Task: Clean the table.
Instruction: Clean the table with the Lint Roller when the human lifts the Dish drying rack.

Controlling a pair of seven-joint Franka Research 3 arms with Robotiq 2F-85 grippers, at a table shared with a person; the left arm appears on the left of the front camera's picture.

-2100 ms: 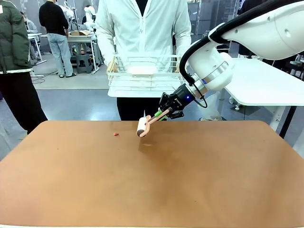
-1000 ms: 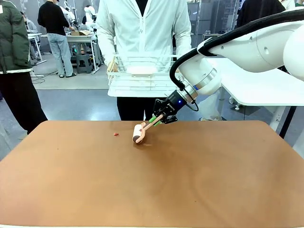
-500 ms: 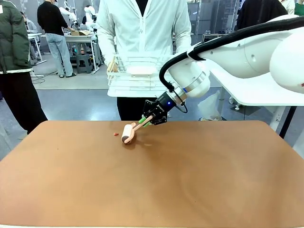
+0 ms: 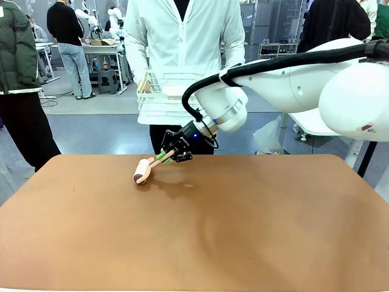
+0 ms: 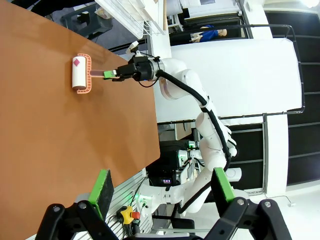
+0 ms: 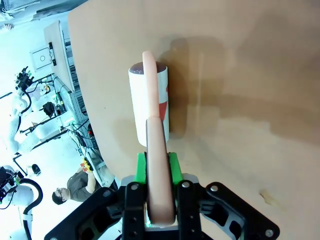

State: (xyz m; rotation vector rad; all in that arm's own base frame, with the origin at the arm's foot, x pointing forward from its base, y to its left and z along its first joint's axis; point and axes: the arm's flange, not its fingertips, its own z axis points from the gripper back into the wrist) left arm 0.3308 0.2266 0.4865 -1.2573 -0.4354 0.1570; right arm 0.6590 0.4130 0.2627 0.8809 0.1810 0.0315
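The reddish-brown table [image 4: 200,231] spreads across the front view. My right gripper [image 4: 165,156] reaches over its far edge, shut on the pink handle of a lint roller [image 4: 144,171]. The roller's white drum lies on the tabletop, left of the middle. In the right wrist view the handle runs up from between the green pads [image 6: 142,167] to the drum [image 6: 149,107], which carries a red scrap [image 6: 163,107]. The left wrist view has the roller [image 5: 78,74] far off on the table [image 5: 40,125]. My left gripper [image 5: 162,187] hangs open off the table's edge with nothing between its fingers.
A person in a white jacket stands at the far side holding a white wire basket [image 4: 173,91] above the table's edge. A faint pale mark [image 4: 189,185] lies on the tabletop right of the roller. A white-topped table [image 4: 307,121] stands behind my right arm.
My right arm has swept the roller to the left along the far edge. The small red scrap that lay on the table there is no longer seen on the wood.
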